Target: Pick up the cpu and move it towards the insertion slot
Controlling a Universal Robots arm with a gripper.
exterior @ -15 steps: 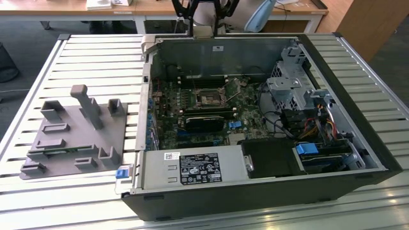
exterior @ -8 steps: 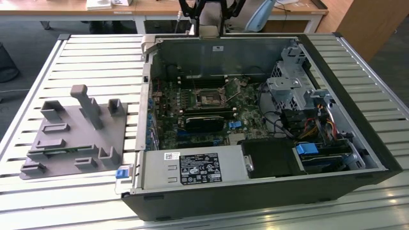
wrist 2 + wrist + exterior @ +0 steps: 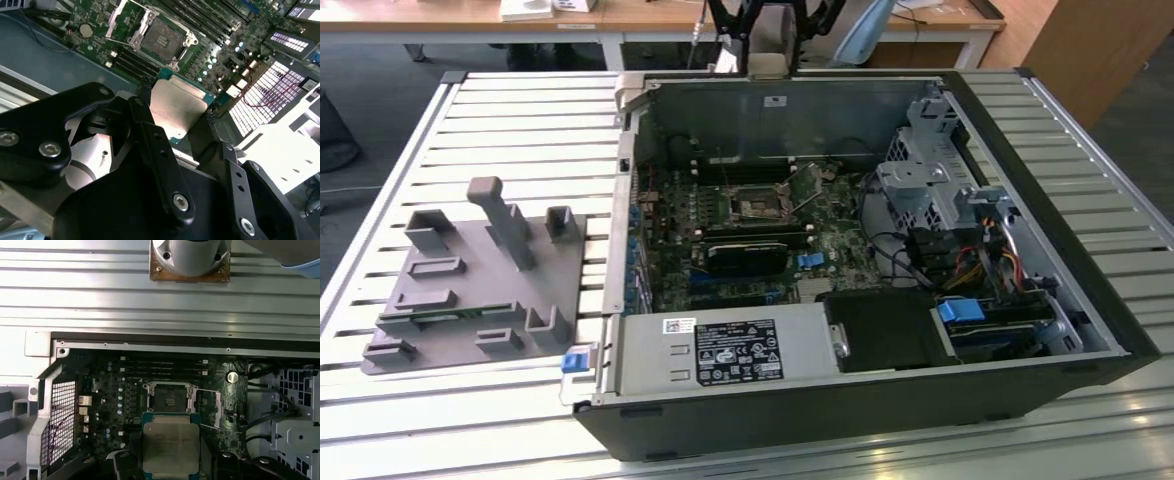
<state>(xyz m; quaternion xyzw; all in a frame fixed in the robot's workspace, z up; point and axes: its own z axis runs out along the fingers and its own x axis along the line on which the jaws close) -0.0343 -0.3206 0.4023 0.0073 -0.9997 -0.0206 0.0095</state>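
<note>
In both wrist views the cpu [image 3: 177,107] [image 3: 171,442], a flat square chip with a silvery top and a teal-green rim, sits between the two black fingers [image 3: 150,140] of my gripper [image 3: 180,127] [image 3: 172,465], which is shut on it. The chip hangs well above the motherboard, level, just short of the insertion slot [image 3: 159,37] [image 3: 170,400]. That slot is a square socket with a silver frame, a dark centre and its retention lid swung open to one side. In the exterior view the insertion slot [image 3: 758,200] lies in the far middle of the open computer case.
The open case [image 3: 1107,330] lies on a slatted metal table [image 3: 520,130]. A grey fixture plate with upright blocks [image 3: 467,290] is at the exterior view's left. Inside the case are a power supply [image 3: 720,350], a drive cage [image 3: 921,180] and memory slots [image 3: 162,367]. The arm's base [image 3: 190,257] stands beyond the case.
</note>
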